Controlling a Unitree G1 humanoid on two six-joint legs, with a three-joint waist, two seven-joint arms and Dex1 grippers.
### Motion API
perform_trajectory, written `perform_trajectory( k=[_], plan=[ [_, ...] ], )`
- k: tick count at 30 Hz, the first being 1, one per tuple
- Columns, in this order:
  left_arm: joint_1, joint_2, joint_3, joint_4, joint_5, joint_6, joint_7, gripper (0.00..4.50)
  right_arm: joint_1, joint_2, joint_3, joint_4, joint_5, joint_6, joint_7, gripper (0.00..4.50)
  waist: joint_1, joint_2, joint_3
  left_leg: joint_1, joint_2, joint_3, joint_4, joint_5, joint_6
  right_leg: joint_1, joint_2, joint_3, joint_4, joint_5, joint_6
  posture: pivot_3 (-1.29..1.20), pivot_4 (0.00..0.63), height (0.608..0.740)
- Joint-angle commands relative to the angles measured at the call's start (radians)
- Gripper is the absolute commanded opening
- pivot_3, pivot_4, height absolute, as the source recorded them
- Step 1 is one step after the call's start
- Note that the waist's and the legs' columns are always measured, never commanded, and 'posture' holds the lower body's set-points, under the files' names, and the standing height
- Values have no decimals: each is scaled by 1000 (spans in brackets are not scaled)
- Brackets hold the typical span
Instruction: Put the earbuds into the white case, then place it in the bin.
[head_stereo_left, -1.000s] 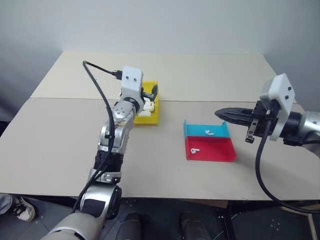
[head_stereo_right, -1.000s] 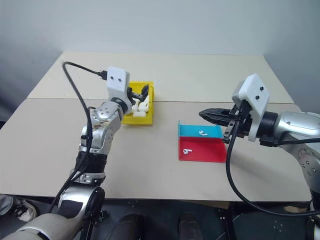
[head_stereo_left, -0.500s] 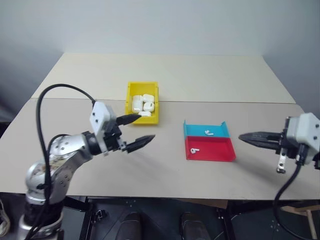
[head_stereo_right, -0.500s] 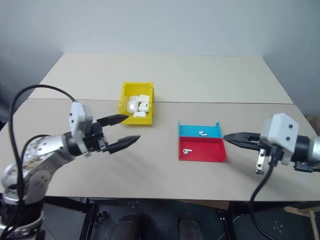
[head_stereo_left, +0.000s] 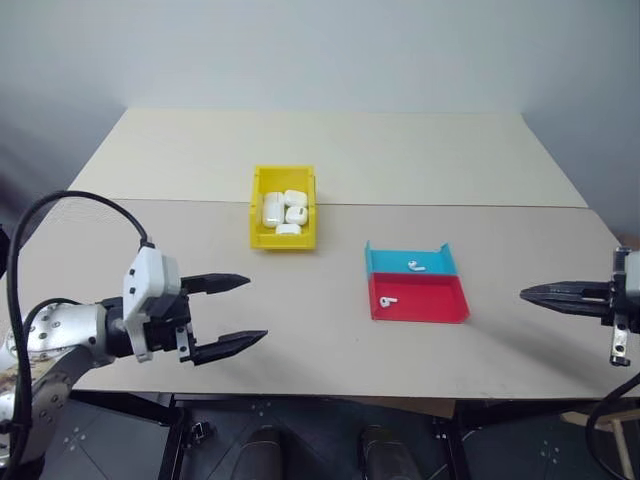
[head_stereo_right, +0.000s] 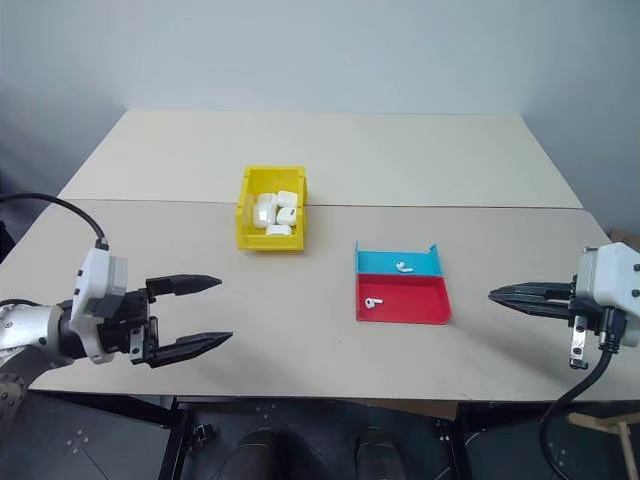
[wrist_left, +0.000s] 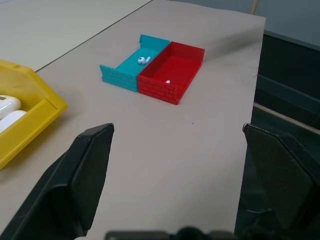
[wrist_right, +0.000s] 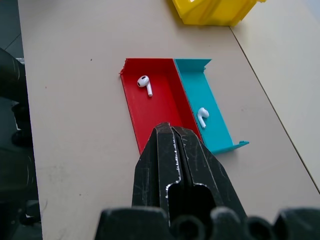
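Two earbuds lie in a shallow tray (head_stereo_left: 419, 298) right of table centre: one earbud (head_stereo_left: 417, 265) in the blue half, the other (head_stereo_left: 387, 299) in the red half, well apart. Several white cases (head_stereo_left: 284, 212) sit in the yellow bin (head_stereo_left: 257, 225), farther back and left. The right gripper (head_stereo_left: 560, 294), fingers pressed shut and empty, points at the tray and looks nearer to it. The left gripper (head_stereo_left: 228, 314), spread wide and empty, hovers near the front left.

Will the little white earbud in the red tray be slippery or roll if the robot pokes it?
The earbud looks glossy and smooth, so it would probably slip easily. Its rounded head may let it pivot or roll, though the short stem should stop it quickly. It looks tiny beside the red tray's walls, so it is likely very light.
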Motion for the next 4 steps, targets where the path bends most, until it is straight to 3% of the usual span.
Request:
perform_trajectory(
  k=[1, 4],
  plan=[
    [-1, 9, 20, -46, -29, -13, 24, 4494, -24, -25, 0, 21, -8, -31, 13, 0, 0, 0, 0, 0, 0, 0, 0, 0, 0, 0, 0, 0, 0, 0, 0, 0, 150, 740],
    [-13, 16, 10, -42, -34, -22, 21, 4494, -48, -31, 21, 27, -3, -23, 11, 0, 0, 0, 0, 0, 0, 0, 0, 0, 0, 0, 0, 0, 0, 0, 0, 0, 150, 740]
  ],
)
